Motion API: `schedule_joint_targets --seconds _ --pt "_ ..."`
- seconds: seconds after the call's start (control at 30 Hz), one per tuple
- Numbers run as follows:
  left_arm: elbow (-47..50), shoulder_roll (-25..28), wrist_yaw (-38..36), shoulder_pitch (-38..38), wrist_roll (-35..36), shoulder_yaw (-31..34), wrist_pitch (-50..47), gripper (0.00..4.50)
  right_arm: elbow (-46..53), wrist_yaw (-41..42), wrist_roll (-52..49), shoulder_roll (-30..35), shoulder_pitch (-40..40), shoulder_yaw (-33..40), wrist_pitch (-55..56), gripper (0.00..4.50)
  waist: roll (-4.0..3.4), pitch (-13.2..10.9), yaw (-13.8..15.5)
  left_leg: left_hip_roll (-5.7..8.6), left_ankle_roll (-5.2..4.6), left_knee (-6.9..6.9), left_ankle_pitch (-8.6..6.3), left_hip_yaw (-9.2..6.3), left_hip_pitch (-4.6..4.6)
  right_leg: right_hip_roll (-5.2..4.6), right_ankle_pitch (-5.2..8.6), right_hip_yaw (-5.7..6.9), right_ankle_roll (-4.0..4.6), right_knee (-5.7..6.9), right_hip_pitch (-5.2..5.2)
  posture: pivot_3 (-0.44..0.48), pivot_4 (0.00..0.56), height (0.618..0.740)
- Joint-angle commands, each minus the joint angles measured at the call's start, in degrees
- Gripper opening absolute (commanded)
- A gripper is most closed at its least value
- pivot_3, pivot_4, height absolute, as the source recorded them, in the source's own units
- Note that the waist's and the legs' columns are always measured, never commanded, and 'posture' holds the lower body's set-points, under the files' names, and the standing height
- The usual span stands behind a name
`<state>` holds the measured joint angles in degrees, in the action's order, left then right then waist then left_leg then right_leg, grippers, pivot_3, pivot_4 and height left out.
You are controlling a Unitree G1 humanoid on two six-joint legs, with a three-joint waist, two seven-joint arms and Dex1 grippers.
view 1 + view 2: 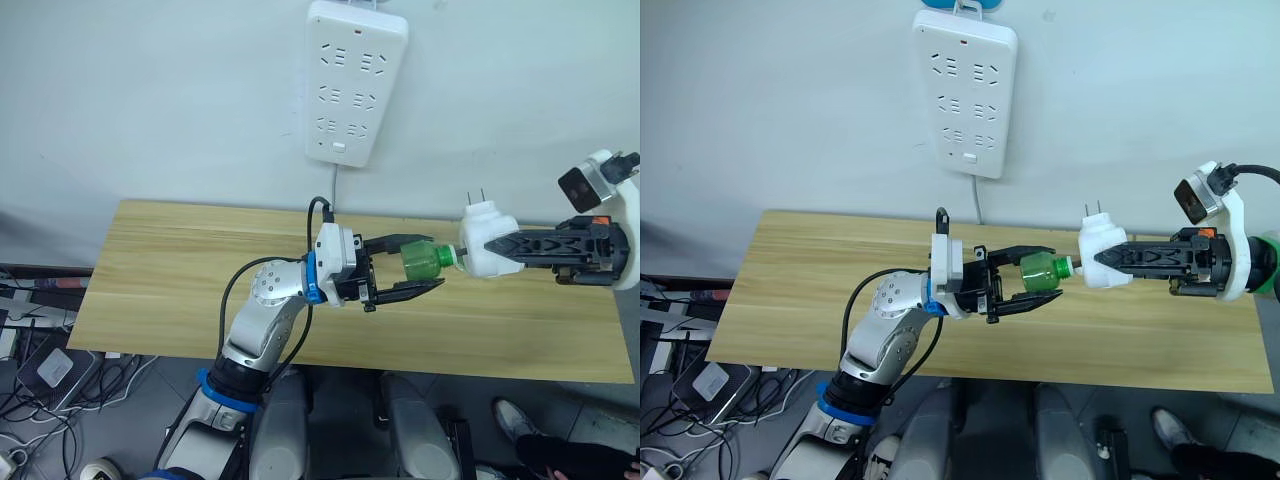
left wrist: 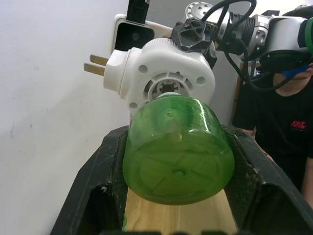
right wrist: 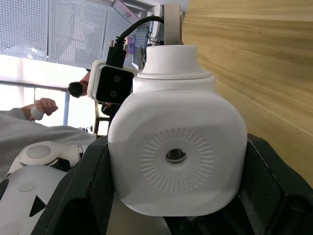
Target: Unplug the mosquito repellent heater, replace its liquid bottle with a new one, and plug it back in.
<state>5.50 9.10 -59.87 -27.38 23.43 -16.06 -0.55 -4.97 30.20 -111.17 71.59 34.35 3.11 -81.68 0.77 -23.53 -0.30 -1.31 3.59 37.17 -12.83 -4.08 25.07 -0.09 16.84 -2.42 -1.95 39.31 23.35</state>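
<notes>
Holding the small white rounded plastic heater (image 1: pixel 487 243) in my right gripper (image 1: pixel 497 251), above the wooden table (image 1: pixel 180 280).
My left gripper (image 1: pixel 428 267) clamps the green translucent bottle (image 1: pixel 428 258), neck meeting the heater.

Even, soft overhead light fills the scene; the desk (image 1: pixel 180 290) and wall (image 1: pixel 150 100) are bright with faint shadows. In the right wrist view a window (image 3: pixel 44 34) glares white. The close green bottle (image 2: pixel 178 152) looks slightly soft.
</notes>
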Motion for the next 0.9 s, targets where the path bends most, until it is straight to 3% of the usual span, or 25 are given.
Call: schedule_joint_targets --seconds 0.03,0.9 --pt "2.47 -0.34 -1.12 0.19 0.43 -1.30 1.08 2.26 -0.16 -0.29 -1.83 0.46 0.99 0.81 -0.37 3.00 0.00 0.00 0.00 0.00 0.00 0.01 0.00 0.00 0.00 0.00 0.00 0.00 0.00 0.02 0.00 0.007 0.375 0.740" --pt "0.85 -1.23 -1.72 -0.90 -0.17 -1.72 1.59 2.26 7.74 -3.00 -1.83 -1.32 1.78 -1.69 1.86 3.00 0.00 0.00 -0.06 0.00 -0.01 0.05 0.00 0.00 0.01 0.00 0.00 -0.01 0.00 0.14 0.07 0.004 0.370 0.740"
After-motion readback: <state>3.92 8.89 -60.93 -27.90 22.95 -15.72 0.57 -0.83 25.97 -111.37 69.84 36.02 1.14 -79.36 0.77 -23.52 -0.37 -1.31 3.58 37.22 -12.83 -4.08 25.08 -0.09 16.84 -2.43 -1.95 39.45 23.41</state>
